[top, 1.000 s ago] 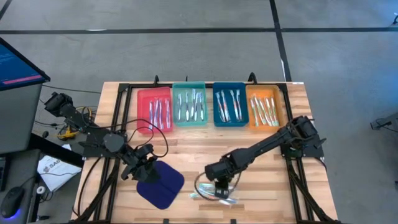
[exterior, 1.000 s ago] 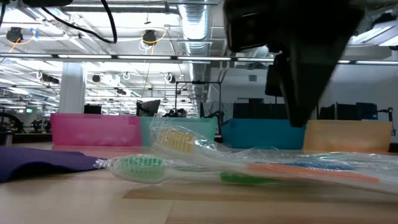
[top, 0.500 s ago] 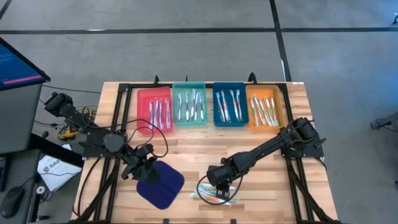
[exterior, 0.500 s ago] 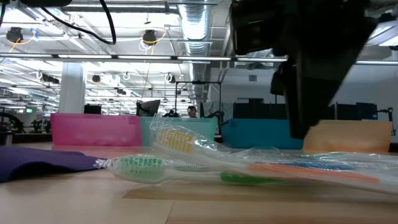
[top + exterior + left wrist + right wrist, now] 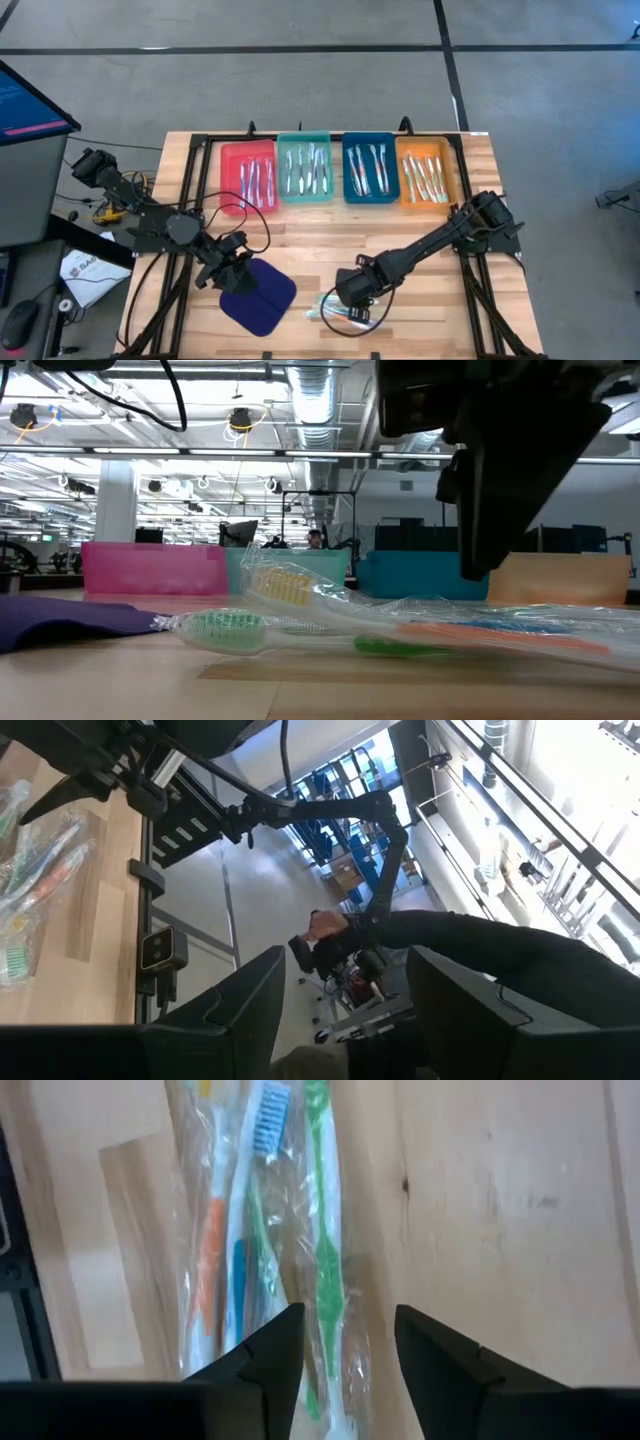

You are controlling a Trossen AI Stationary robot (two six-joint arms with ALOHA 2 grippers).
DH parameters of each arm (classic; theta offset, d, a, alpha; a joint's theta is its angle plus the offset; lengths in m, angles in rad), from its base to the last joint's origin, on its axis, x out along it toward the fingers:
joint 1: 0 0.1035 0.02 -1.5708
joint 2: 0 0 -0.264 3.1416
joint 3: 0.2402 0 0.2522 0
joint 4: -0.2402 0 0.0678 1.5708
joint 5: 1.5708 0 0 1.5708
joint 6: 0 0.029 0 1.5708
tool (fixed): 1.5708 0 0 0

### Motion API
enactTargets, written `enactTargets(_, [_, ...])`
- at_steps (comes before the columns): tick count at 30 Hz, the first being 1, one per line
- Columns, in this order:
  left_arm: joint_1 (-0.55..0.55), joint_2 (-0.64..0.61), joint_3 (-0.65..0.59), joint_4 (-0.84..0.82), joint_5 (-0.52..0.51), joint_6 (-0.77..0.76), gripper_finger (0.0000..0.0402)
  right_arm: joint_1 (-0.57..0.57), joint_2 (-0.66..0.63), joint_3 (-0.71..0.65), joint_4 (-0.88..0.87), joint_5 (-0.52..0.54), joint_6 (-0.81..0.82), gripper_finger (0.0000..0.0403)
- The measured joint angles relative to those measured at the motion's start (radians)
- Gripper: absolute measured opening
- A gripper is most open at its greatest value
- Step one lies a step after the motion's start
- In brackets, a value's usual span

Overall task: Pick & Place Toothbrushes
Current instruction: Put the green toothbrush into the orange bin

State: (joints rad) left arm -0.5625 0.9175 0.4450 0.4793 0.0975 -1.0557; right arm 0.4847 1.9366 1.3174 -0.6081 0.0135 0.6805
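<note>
A few toothbrushes (image 5: 343,312) in clear wrappers lie flat on the wooden table near its front edge. They have green (image 5: 325,1270), blue (image 5: 240,1275) and orange (image 5: 205,1270) handles. My right gripper (image 5: 356,296) hangs just above them, pointing steeply down. It is open, and its fingers (image 5: 440,1365) stand on either side of the green toothbrush without touching it. In the low view this gripper (image 5: 485,565) is clear of the pile (image 5: 400,625). My left gripper (image 5: 236,266) waits level and open (image 5: 345,1010) over the dark blue pad (image 5: 258,298), holding nothing.
Four trays stand in a row at the far edge: red (image 5: 227,170), teal (image 5: 303,138), blue (image 5: 369,137) and orange (image 5: 426,143). Each holds several toothbrushes. Bare wood lies between the trays and the arms. A person (image 5: 480,935) shows in the room beyond the table.
My right gripper has moved a little toward the table's near edge and tipped further over the wrapped toothbrushes. The toothbrushes have not moved.
</note>
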Motion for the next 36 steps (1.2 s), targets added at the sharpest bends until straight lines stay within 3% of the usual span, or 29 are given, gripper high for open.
enactTargets(18, [0.000, 0.000, 0.000, 0.000, 0.000, -0.021, 0.0204, 0.027, 0.000, 0.000, 0.013, 0.040, 0.044, 0.0214])
enactTargets(36, [0.000, 0.000, 0.000, 0.000, -0.003, -0.023, 0.0204, 0.032, 0.080, -0.001, 0.035, 0.048, 0.094, 0.0207])
